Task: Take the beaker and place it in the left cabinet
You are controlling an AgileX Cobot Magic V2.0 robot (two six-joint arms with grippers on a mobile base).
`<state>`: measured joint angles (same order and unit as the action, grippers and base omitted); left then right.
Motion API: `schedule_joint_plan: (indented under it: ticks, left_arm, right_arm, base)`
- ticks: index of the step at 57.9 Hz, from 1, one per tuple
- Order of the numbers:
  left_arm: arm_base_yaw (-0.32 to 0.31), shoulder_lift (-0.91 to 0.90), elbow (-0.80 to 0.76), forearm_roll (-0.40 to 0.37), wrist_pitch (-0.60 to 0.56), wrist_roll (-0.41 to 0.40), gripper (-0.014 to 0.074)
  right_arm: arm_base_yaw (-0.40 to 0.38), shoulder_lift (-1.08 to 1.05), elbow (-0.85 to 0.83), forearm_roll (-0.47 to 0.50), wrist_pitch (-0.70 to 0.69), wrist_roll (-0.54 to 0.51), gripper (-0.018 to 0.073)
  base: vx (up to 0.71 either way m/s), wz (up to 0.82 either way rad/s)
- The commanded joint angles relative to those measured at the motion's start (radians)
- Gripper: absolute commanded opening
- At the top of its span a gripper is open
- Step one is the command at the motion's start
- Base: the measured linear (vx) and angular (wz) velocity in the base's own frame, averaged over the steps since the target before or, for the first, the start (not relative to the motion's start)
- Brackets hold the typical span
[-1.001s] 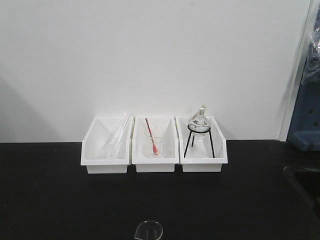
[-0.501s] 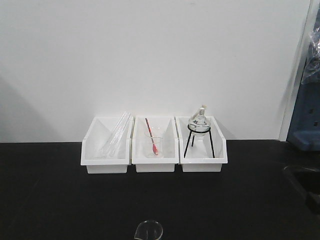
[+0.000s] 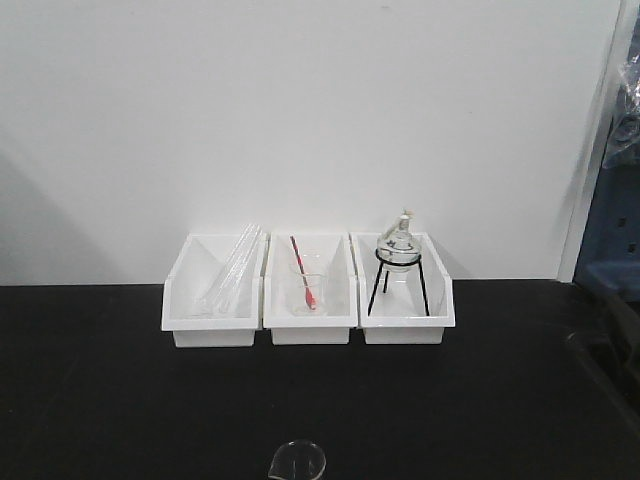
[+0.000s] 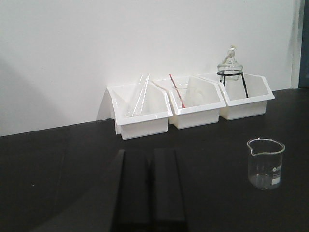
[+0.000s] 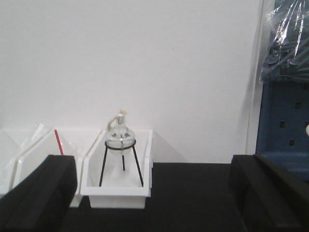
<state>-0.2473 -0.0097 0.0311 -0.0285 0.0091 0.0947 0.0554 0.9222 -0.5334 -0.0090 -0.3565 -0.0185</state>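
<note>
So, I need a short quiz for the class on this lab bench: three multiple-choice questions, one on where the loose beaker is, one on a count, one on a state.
1. Where does the beaker stand?
A on the tripod
B on the black table, in front of the white bins
C inside a bin

2. How many white bins are there?
A two
B four
C three

3. How is the beaker?
A upright and free
B tipped on its side
C held in a tool

Key:
1 B: it sits on the bare table, nearer the camera than the bins.
2 C: three stand side by side in one row.
3 A: its mouth faces up, and the left tool stands apart from it.
</note>
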Motion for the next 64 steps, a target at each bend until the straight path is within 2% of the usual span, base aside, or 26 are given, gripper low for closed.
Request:
schedule_joint_plan:
  ticks: [1,4,7,16,25,33,40,51,57,64]
  left_arm:
    - [-0.006,-0.018,0.016,-0.008,-0.084,-0.003,0.0001]
    - [-0.006,-0.018,0.016,-0.008,-0.084,-0.003,0.0001]
    - [-0.006,-0.018,0.016,-0.008,-0.084,-0.003,0.0001]
    - [-0.006,-0.018,0.016,-0.008,-0.084,-0.003,0.0001]
    - [-0.006,-0.018,0.016,-0.008,-0.084,-0.003,0.0001]
    - [-0.006,-0.018,0.016,-0.008,-0.084,-0.003,0.0001]
    - [-0.006,-0.018,0.016,-0.008,-0.084,-0.003,0.0001]
    - [-0.006,-0.018,0.016,-0.008,-0.084,-0.003,0.0001]
    - [-0.006,-0.018,0.016,-0.008,-0.084,-0.003,0.0001]
    - [-0.006,-0.018,0.016,-0.008,-0.084,-0.003,0.0001]
  right_arm:
    - [-0.004,0.028,-0.037,-0.036,-0.184,0.056,0.0708]
    - [-0.004,0.063,-0.037,-0.103,-0.246,0.07,0.0693]
    - [-0.004,0.109,-0.037,-0.213,-0.316,0.086,0.0678]
    - [-0.004,0.254,-0.037,-0.531,-0.449,0.228,0.0633]
    - [-0.004,0.413,-0.035,-0.733,-0.506,0.43,0.0598]
    - [-0.004,0.57,-0.035,-0.863,-0.616,0.501,0.0578]
    - [-0.004,0.702,-0.035,-0.943,-0.755,0.483,0.0578]
    - [-0.003,0.907,-0.039,-0.928,-0.98,0.399,0.0578]
    - [0.021,0.974,-0.063,-0.907,-0.99,0.373,0.0578]
    - [0.084,1.039,-0.12,-0.88,-0.989,0.352,0.0578]
  base:
    - [0.0,0.0]
    - [0.0,0.0]
    - [0.0,0.0]
    - [0.0,0.0]
    - [0.0,0.0]
    - [0.0,0.0]
    - [0.0,0.0]
    - [0.0,0.0]
    - [0.0,0.0]
    - [0.0,0.0]
